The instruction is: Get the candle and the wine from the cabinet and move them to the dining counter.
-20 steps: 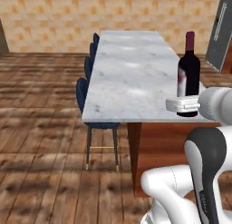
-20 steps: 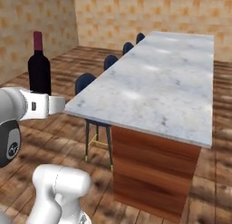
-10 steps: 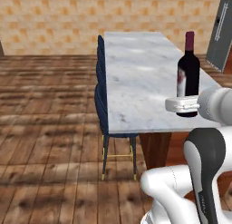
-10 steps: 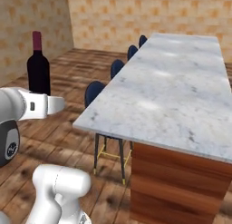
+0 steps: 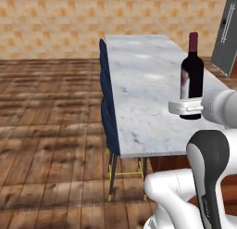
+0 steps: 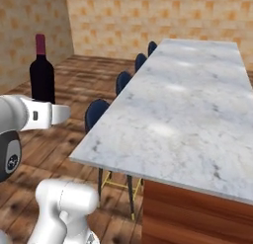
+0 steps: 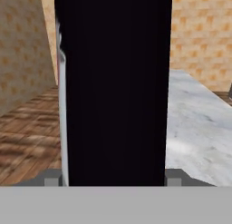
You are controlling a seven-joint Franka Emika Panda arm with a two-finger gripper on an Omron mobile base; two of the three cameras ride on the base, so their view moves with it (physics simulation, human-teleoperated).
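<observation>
Wine upright, base clamped between pincer fingers, held beside dining counter edge.

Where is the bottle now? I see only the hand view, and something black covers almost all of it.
Observer: That black thing is the wine. In the left base view it stands upright in the gripper, which is closed around its lower body.
Operator: Is it already on the dining counter?
Observer: No. In the right base view the wine is held beside the dining counter, over the wooden floor, not above the marble.
Operator: Is anything in the way at that side?
Observer: Yes, dark blue chairs stand along that edge of the dining counter, between the wine and the marble.
</observation>
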